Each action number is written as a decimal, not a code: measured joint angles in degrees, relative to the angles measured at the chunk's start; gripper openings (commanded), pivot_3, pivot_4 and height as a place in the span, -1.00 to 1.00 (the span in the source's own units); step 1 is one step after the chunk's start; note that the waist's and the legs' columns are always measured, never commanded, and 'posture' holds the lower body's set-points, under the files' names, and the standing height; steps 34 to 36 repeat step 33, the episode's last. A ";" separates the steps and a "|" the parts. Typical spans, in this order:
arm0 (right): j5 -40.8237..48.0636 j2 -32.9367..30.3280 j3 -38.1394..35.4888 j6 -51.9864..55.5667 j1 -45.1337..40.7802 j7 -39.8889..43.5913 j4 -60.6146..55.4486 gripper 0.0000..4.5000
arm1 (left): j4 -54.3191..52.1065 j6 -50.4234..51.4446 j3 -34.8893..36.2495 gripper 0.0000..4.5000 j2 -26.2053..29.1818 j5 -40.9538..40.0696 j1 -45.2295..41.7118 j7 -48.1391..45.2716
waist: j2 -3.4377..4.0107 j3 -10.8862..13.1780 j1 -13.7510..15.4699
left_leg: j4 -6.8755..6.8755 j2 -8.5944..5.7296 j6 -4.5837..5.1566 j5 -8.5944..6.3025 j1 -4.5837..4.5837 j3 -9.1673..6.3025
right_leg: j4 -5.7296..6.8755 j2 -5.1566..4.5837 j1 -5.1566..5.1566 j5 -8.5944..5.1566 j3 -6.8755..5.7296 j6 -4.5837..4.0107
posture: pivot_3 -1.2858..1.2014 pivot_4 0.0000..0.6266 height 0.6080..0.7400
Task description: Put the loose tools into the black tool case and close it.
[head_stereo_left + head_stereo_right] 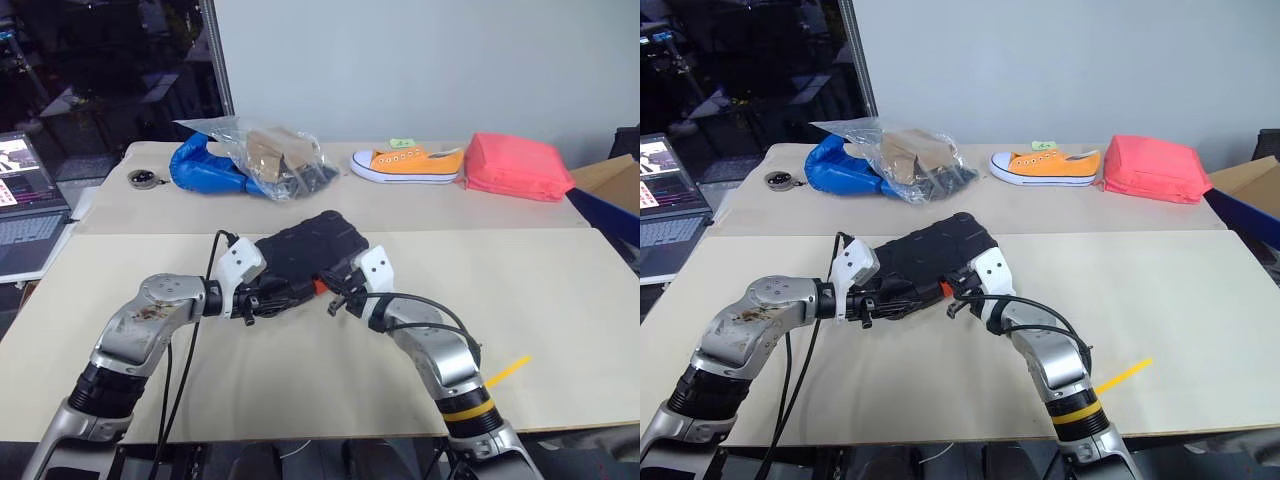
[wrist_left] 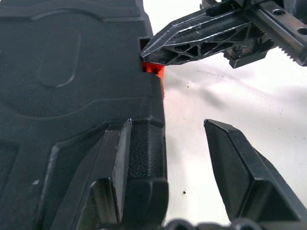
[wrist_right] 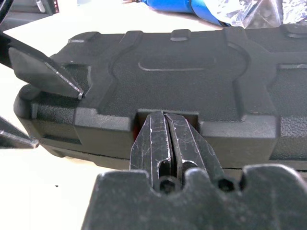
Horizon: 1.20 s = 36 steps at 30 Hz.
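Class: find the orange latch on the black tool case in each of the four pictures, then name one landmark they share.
Left eye view: orange latch at the case's near edge, between the two grippers.
Right eye view: same spot, centre of the picture.
Left wrist view: upper middle, under the right gripper's shut fingers.
Right wrist view: a sliver beside those fingers.
Shared landmark: the black tool case's ribbed lid.

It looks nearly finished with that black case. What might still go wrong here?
1. The right gripper, fingers shut, pushes at the orange latch with narrow tips; they may slip off before it catches.
2. The left gripper only straddles the black tool case at its front edge, one finger on the lid, so the case may slide on the smooth table.
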 measured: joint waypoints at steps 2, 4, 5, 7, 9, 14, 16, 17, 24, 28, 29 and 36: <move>-0.10 0.07 -0.04 -0.69 -0.13 0.04 0.69 -0.97 | 0.00 0.07 -0.12 0.15 -0.13 0.04 -0.01 -0.04 | 0.00 0.00 -0.09 | -0.01 -0.01 -0.02 -0.01 0.04 0.00 | -0.02 0.00 -0.03 0.01 0.11 0.01 | 0.03 -0.52 1.00; -0.90 -1.35 0.57 -1.30 -0.11 0.71 0.74 -0.97 | 0.06 0.07 -0.28 0.15 -0.51 0.13 0.00 -0.05 | 0.01 0.01 -0.08 | -0.01 -0.03 -0.03 -0.02 0.19 0.01 | -0.14 -0.03 -0.08 0.01 0.19 0.02 | 0.03 -0.52 1.00; -1.85 -2.12 1.20 -2.18 -0.02 0.92 0.75 -0.97 | 0.06 0.02 -0.33 0.15 -0.57 0.19 0.08 -0.08 | 0.01 0.00 -0.08 | -0.02 -0.03 -0.04 -0.02 0.26 0.02 | -0.21 -0.03 -0.05 0.01 0.22 0.02 | 0.03 -0.52 1.00; -2.44 -2.62 1.34 -3.88 0.43 1.18 0.60 -0.97 | -0.06 -0.48 -0.08 0.15 -0.78 0.22 0.33 -0.21 | -0.01 -0.01 -0.04 | -0.03 -0.03 -0.05 -0.03 0.28 0.05 | -0.29 -0.05 0.01 0.01 0.28 0.02 | 0.03 -0.52 1.00; -1.65 -2.70 -0.10 -6.46 3.24 1.86 -2.06 -0.97 | -0.79 -1.94 2.29 0.15 -2.88 -0.99 2.05 0.24 | 0.01 0.03 0.23 | -0.05 -0.03 -0.04 -0.02 -0.13 0.17 | -0.31 -0.13 -0.09 0.01 0.33 0.07 | 0.03 -0.52 1.00; 5.43 -12.46 -5.62 -3.72 10.04 8.65 -18.52 -0.32 | -7.61 -1.66 9.89 0.37 -3.78 -6.06 8.40 2.50 | 0.11 0.23 1.02 | 0.04 -0.04 -0.08 -0.08 -1.90 0.26 | -0.29 -0.11 -1.62 0.41 0.30 0.41 | 0.03 -0.52 1.00; 9.15 -17.81 -9.34 -1.06 13.05 11.49 -24.90 -0.06 | -10.75 -0.57 13.68 0.62 -2.18 -8.74 11.64 2.33 | 0.11 0.23 1.07 | 0.04 -0.01 -0.06 -0.31 -2.14 0.21 | -0.33 -0.07 -1.75 0.33 0.27 0.37 | 0.03 -0.52 1.00; 12.37 -22.41 -12.73 1.21 16.16 14.12 -29.14 0.13 | -13.56 0.67 17.12 0.83 -0.97 -11.31 14.43 2.11 | 0.11 0.23 1.31 | 0.02 -0.01 0.01 -0.44 -2.27 0.20 | -0.35 -0.07 -1.91 0.25 0.26 0.37 | 0.03 -0.52 1.00; 21.06 -35.74 -31.09 4.02 30.59 25.39 -34.61 0.98 | -21.93 3.62 30.36 1.00 3.93 -19.69 27.97 0.53 | 0.16 0.32 2.24 | 0.04 -0.10 0.08 -0.56 -2.38 0.26 | -0.79 -0.26 -1.79 0.16 0.23 0.41 | 0.03 -0.52 1.00; 21.66 -38.13 -38.21 1.45 37.09 30.66 -34.04 0.98 | -24.22 3.58 36.42 1.00 5.08 -21.70 37.46 -1.17 | 0.01 0.60 2.28 | 0.12 -0.06 0.07 -0.55 -1.44 0.29 | -0.87 -0.29 -0.90 -0.17 0.20 0.80 | 0.03 -0.52 1.00; 21.78 -38.48 -39.36 0.49 38.13 31.99 -33.94 0.98 | -24.61 3.41 37.58 1.00 5.21 -21.78 39.30 -1.67 | -0.01 0.64 2.28 | 0.13 -0.05 0.11 -0.51 -1.43 0.30 | -0.87 -0.29 -0.90 -0.20 0.20 0.55 | 0.03 -0.52 1.00; 21.34 -39.16 -41.29 -2.43 40.27 34.90 -31.11 0.98 | -25.00 2.31 40.31 1.00 6.06 -21.77 43.03 -3.15 | -0.11 0.75 2.33 | 0.14 -0.02 0.11 -0.50 -1.01 0.35 | -0.87 -0.37 -0.61 -0.19 0.22 0.31 | 0.03 -0.52 1.00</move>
